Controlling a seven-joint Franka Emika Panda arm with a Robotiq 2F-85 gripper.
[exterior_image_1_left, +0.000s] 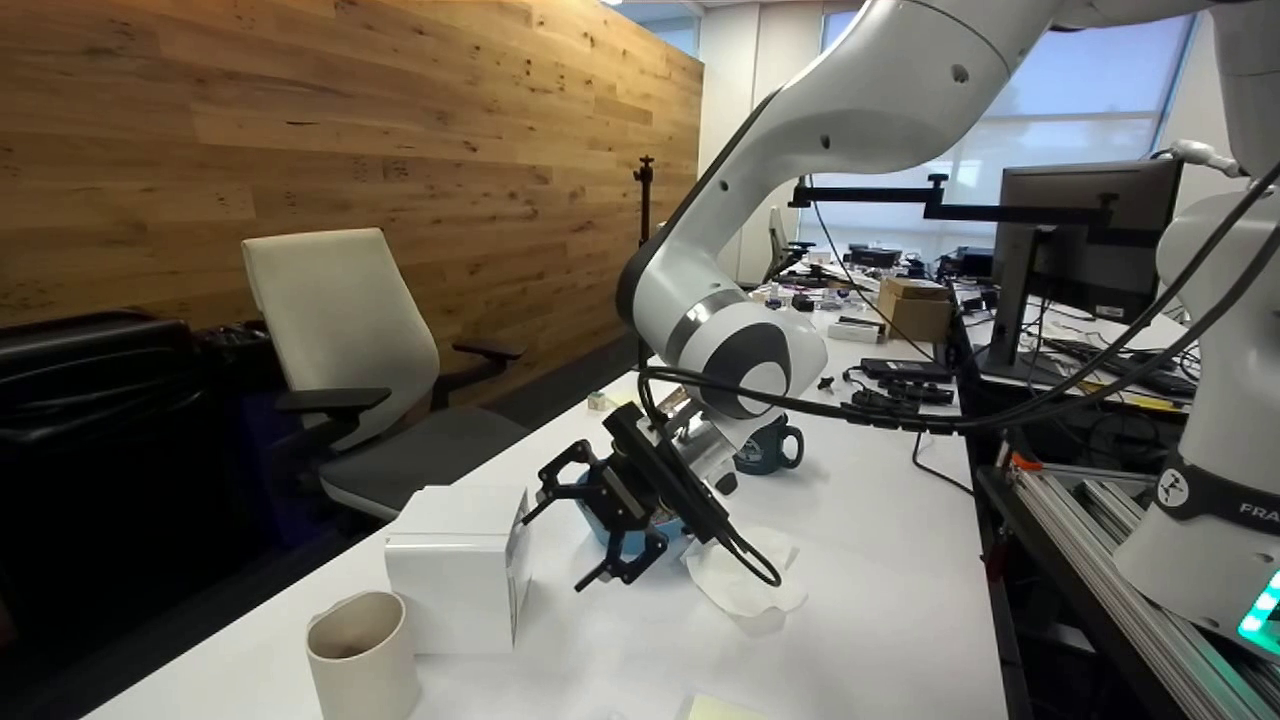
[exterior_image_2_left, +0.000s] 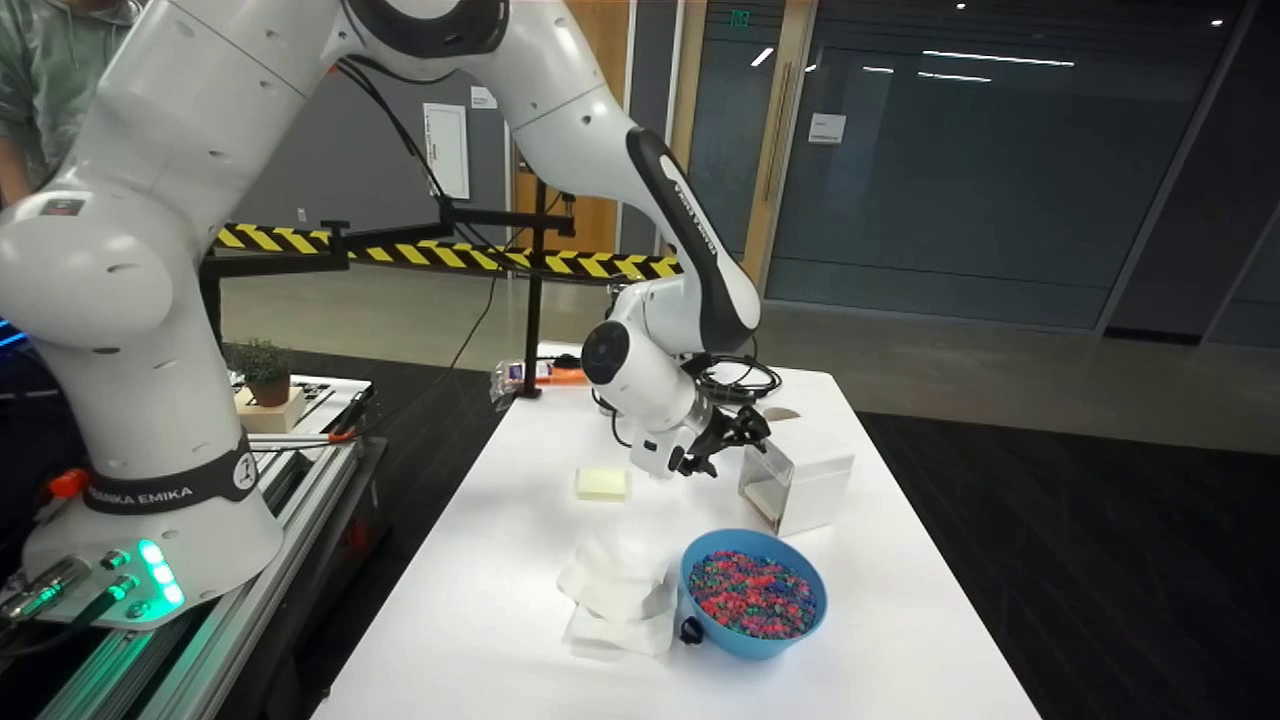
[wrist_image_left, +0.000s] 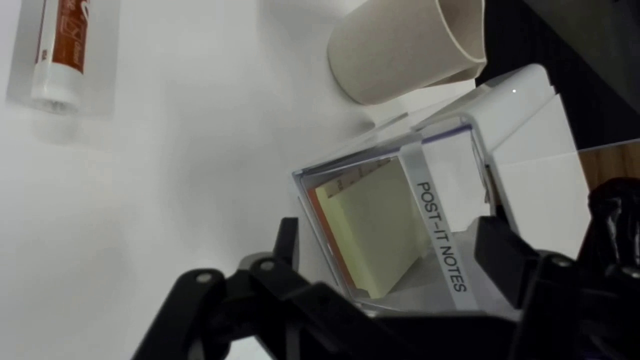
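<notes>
My gripper (wrist_image_left: 391, 245) stands open, its fingers wide apart with nothing gripped between them. Just beyond the fingertips is a white box (wrist_image_left: 537, 145) with a clear front and a strip label (wrist_image_left: 436, 225) reading "POST-IT NOTES". Inside it, yellow sticky notes (wrist_image_left: 382, 230) lean against one side. In an exterior view the gripper (exterior_image_1_left: 553, 553) is tilted beside the white box (exterior_image_1_left: 450, 595), one fingertip close to its front edge; whether they touch I cannot tell. In another view, a yellow pad (exterior_image_2_left: 602, 485) lies on the table, away from the gripper (exterior_image_2_left: 738, 460) and the box (exterior_image_2_left: 825, 490).
A beige cup (exterior_image_1_left: 362, 665) stands right beside the box. Partly behind the gripper is a blue bowl (exterior_image_2_left: 752, 645) of coloured beads, near crumpled white paper (exterior_image_2_left: 625, 600). A dark green mug (exterior_image_1_left: 765, 452) stands farther along. A packaged tube (wrist_image_left: 60, 60) lies near the table's end.
</notes>
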